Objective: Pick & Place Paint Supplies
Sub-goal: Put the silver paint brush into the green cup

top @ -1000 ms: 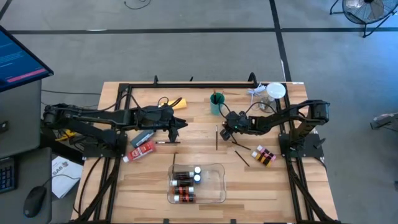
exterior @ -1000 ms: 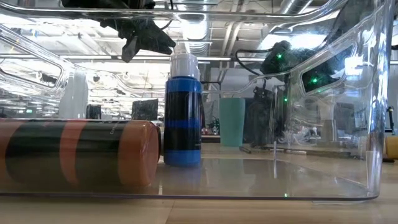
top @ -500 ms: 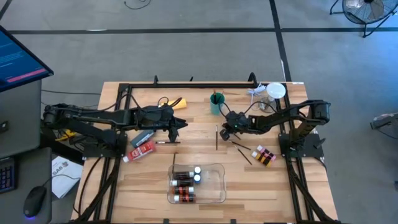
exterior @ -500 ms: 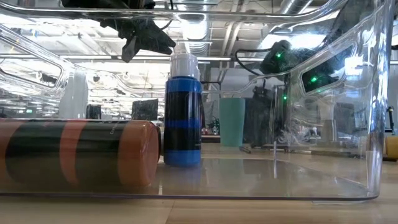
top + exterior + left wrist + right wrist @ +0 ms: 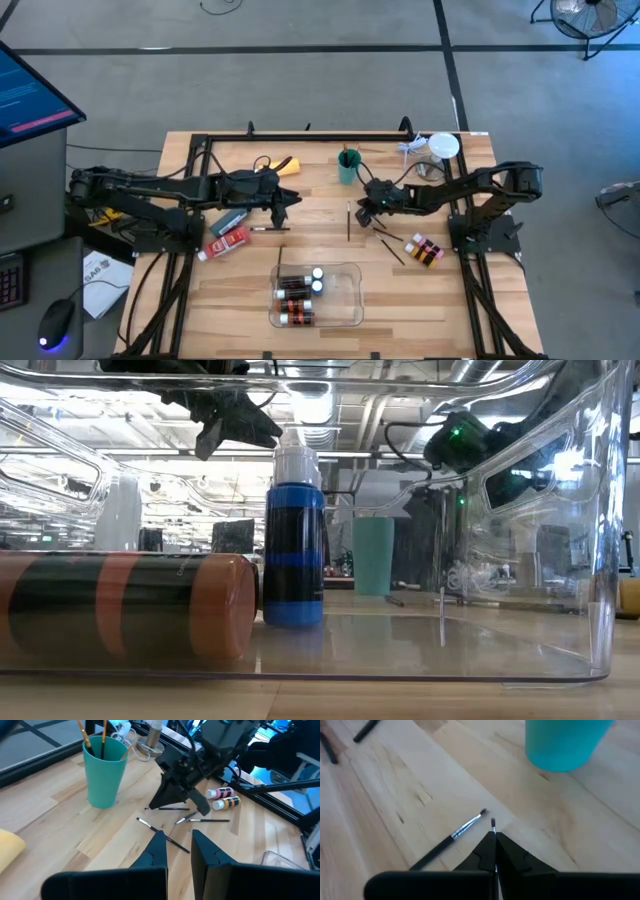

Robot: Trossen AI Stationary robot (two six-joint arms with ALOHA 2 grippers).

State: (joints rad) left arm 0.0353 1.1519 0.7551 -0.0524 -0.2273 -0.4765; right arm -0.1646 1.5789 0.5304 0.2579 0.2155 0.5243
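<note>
My right gripper (image 5: 495, 836) (image 5: 362, 212) is low over the table, just in front of the teal cup (image 5: 348, 166), and is shut on a thin paint brush (image 5: 493, 824). A second brush (image 5: 447, 842) lies flat on the wood beside it. More loose brushes (image 5: 165, 839) lie nearby. My left gripper (image 5: 178, 840) (image 5: 296, 200) hangs above the table's middle left, pointing toward the right arm. Its fingers are shut with nothing between them. Small paint bottles (image 5: 424, 250) lie at the right. My right gripper pinches the brush between its two fingertips, just behind the bristle end (image 5: 493, 831), which pokes out past the tips. The fingers slant down from the table's right side. They cover the rest of the handle, and I cannot tell whether the brush is clear of the table.
A clear tray (image 5: 355, 290) near the front edge holds several bottles (image 5: 297, 295), and one blue bottle (image 5: 294, 550) stands upright in it. Red and grey tubes (image 5: 230, 242) lie at the left, with a yellow object (image 5: 285, 165) behind them. The teal cup (image 5: 104, 772) holds brushes.
My right arm's wrist has risen a little and tipped, as the low view shows.
</note>
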